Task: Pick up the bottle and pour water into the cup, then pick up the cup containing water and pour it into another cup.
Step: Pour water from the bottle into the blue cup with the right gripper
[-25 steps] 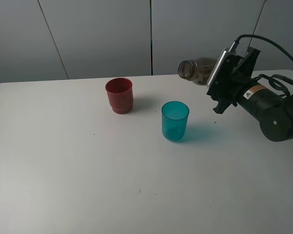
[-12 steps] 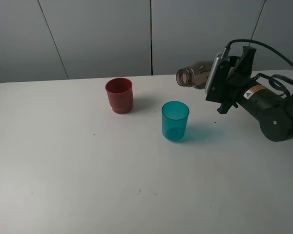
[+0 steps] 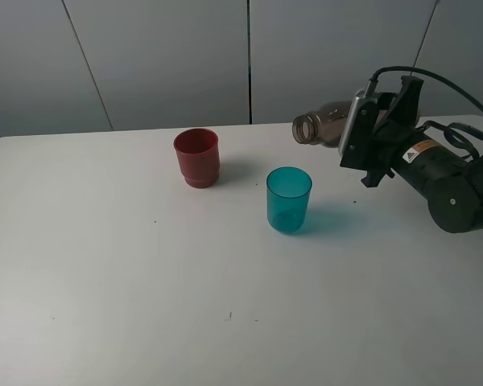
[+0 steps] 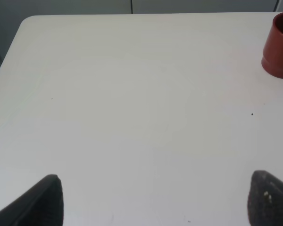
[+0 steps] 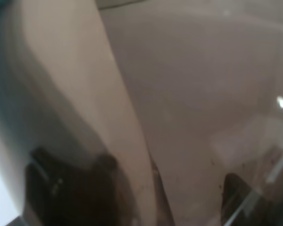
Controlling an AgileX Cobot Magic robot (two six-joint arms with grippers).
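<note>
White counter: fills the exterior high view from the grey back wall to the near edge and carries both cups.

Right arm: a black arm that enters at 3 o'clock of the view. It ends in the right gripper, which is raised clear of the counter. Its jaws are clamped on the body of the bottle.

Bottle: smoky, translucent, and held almost horizontal in the air. Its open mouth points toward 9 o'clock. The mouth lies at about 1 o'clock of the teal cup, apart from it and higher than its rim. In the right wrist view the bottle's wall fills nearly the whole picture as a brownish blur. Whether it holds water cannot be told.

Left gripper: seen only in the left wrist view, where two dark fingertips stand at opposite lower corners. The jaws are spread wide with only bare counter between them.

Red cup: opaque, upright on the counter, with a narrower stepped base. It stands at 10 o'clock of the teal cup and well apart from it. It also appears at the edge of the left wrist view.

Teal cup: translucent, upright near the middle of the counter, and touched by nothing. Its contents cannot be judged.

Dark specks: a few small marks scattered on the counter surface.
</note>
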